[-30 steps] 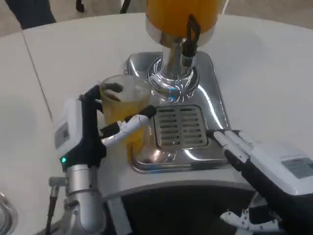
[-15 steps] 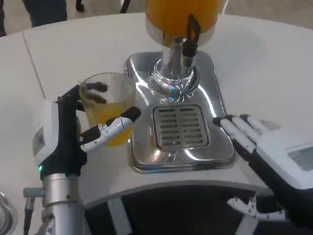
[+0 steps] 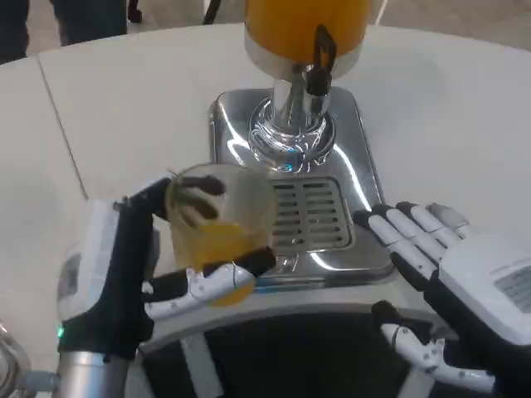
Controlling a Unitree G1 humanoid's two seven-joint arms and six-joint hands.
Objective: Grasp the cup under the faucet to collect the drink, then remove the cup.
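While your left hand (image 3: 141, 282) grips the cup (image 3: 217, 232), it now overlaps the drip tray (image 3: 332, 257), nearer than before. Your right hand (image 3: 465, 290) lies open beside that tray.

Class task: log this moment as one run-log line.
left robot hand: holds cup of orange drink | cup: off faucet, over tray edge | right robot hand: open

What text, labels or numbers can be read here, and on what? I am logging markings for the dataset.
None can be read.
Grey label on the back of the right hand: print too blurred.
Grey panel on the back of the left hand: nothing readable.
Cup and drink dispenser: no visible text.
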